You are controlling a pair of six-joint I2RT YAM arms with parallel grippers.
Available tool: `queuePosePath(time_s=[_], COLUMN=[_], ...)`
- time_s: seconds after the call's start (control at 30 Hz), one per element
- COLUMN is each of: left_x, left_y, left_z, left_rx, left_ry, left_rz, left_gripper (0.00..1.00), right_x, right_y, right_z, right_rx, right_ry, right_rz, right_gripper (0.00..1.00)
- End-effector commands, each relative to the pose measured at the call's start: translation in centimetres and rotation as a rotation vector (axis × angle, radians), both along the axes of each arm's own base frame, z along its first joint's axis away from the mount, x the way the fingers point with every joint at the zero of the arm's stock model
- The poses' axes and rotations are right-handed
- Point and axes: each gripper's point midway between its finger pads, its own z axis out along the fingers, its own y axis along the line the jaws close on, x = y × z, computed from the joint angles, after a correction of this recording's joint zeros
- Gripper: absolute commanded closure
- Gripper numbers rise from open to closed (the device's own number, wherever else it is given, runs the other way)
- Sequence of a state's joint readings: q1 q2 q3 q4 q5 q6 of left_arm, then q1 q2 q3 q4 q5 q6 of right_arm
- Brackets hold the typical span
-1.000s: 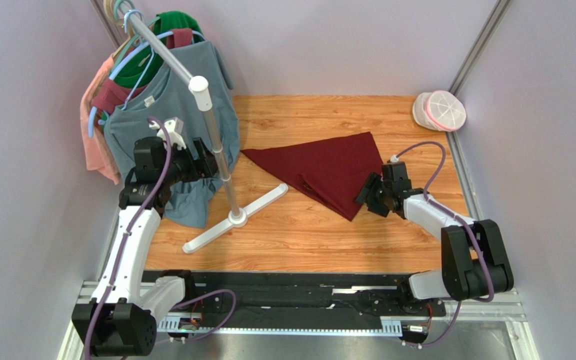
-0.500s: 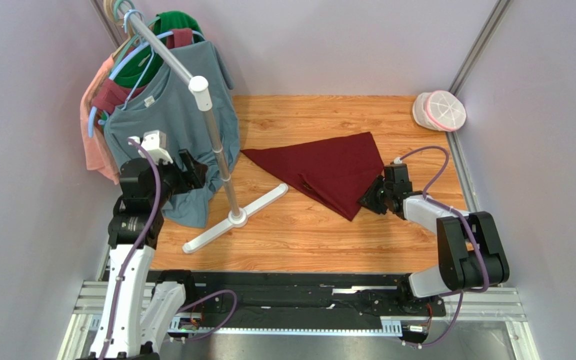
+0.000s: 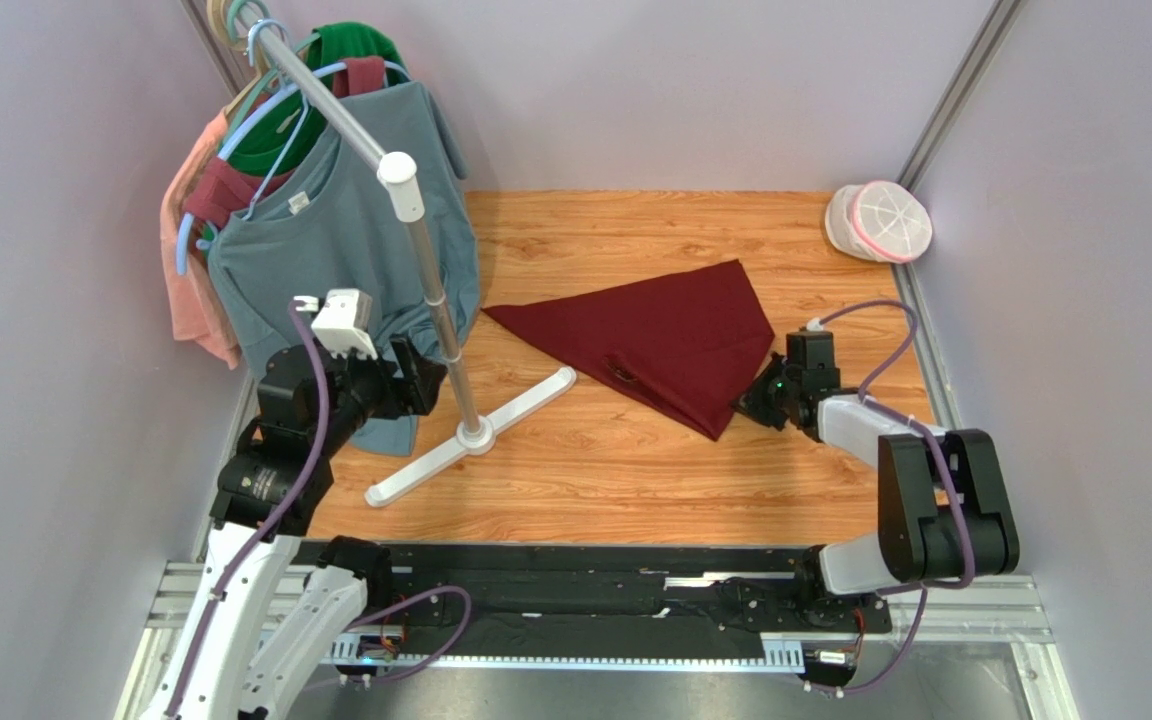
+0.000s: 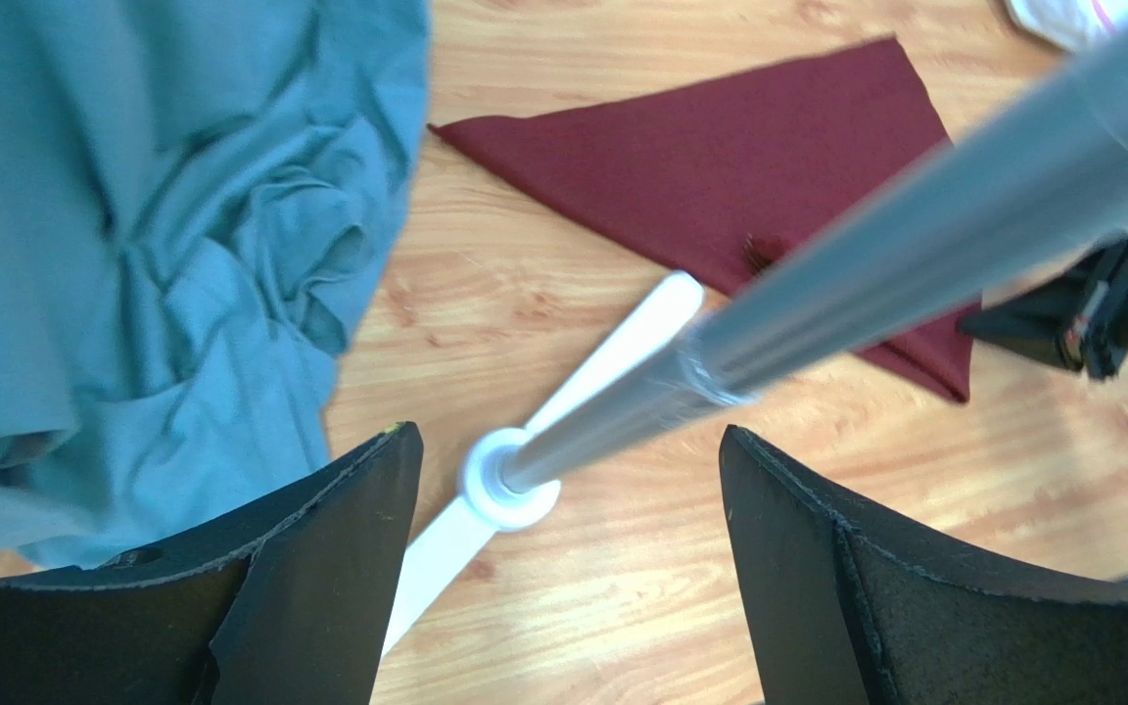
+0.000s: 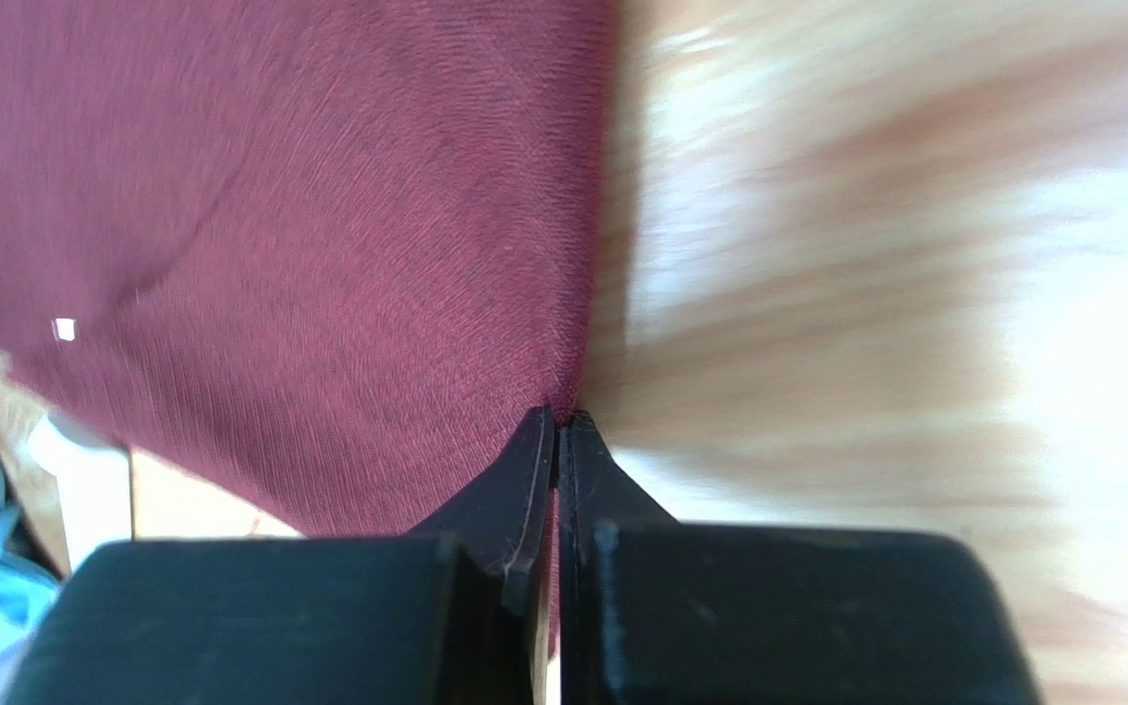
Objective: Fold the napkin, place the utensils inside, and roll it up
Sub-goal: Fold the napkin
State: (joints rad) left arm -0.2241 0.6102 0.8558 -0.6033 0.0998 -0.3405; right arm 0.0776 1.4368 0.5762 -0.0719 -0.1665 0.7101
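Observation:
The dark red napkin (image 3: 665, 338) lies on the wooden table folded into a triangle, with its long edge facing the rack. It also fills the upper left of the right wrist view (image 5: 305, 221). My right gripper (image 3: 760, 402) sits low at the napkin's near right edge. Its jaws (image 5: 558, 419) are shut, with a pinch of the red cloth between them. My left gripper (image 3: 420, 375) hovers open beside the rack pole, and nothing sits between its fingers (image 4: 569, 432). The utensils are hidden.
A white T-shaped rack base (image 3: 470, 435) carries a slanted metal pole (image 3: 440, 300), which crosses the left wrist view (image 4: 894, 235). A teal shirt (image 3: 327, 255) and other clothes hang at the left. A white lidded container (image 3: 880, 221) sits at the far right corner.
My right gripper has closed from open onto the napkin's right edge, sliding slightly to the right. The left arm has drawn back toward the near side, its gripper still beside the pole.

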Motion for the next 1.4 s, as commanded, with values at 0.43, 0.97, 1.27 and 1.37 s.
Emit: queuePosePath(time_s=[0.43, 0.97, 1.27, 1.37], left_x=[-2.1, -1.0, 4.2, 5.5], left_y=[-10.1, -31.6, -29.4, -28.1], left_z=[2.0, -4.8, -11.5, -12.7], left_rx=[-0.018, 0.035, -0.018, -0.034], left_ry=[-0.044, 0.129, 0.332, 0.369], left_rz=[-0.231, -0.546, -0.392, -0.352], left_gripper=[0.2, 0.19, 0.21, 0.23], right_x=[-4.1, -6.3, -2.8, -2.0], right_y=[-14.0, -18.9, -11.8, -8.3], right_z=[3.1, 4.2, 9.7, 8.5], right_rx=[-0.169, -0.308, -0.199, -0.176], right_ry=[0.031, 0.064, -0.191, -0.17], right_rz=[-0.366, -0.474, -0.251, -0.152], right_gripper=[1.0, 0.36, 0.45, 0.57])
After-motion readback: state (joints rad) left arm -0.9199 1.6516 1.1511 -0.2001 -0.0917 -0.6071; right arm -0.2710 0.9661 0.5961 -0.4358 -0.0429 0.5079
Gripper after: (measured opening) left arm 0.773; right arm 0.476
